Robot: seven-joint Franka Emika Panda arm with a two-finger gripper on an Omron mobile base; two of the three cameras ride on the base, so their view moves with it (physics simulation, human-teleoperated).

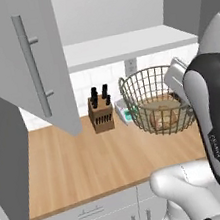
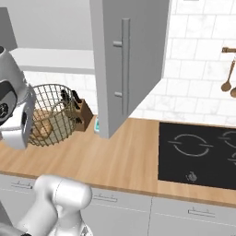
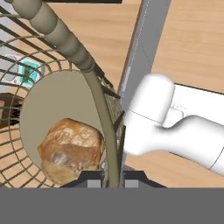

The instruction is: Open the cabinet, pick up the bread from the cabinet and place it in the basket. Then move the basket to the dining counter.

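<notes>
The wire basket (image 1: 154,102) (image 2: 50,115) is on or just over the wood counter, below the open cabinet; I cannot tell whether its base touches the wood. The golden-brown bread (image 1: 164,116) (image 2: 40,130) (image 3: 72,148) lies on the basket's flat base. My gripper (image 3: 109,181) is shut on the basket's thick rim (image 3: 61,37) at the side nearest the arm, one fingertip on each side of the wire. Both cabinet doors (image 1: 22,60) (image 2: 129,60) stand swung open, and the pale shelf (image 1: 126,46) is bare. The dining counter is out of view.
A knife block (image 1: 101,114) (image 2: 80,113) and a small scale (image 1: 125,112) stand against the tiled wall behind the basket. A black cooktop (image 2: 198,154) is set into the counter to the right, with utensils (image 2: 228,73) hanging above it. The open doors overhang the counter (image 1: 90,161).
</notes>
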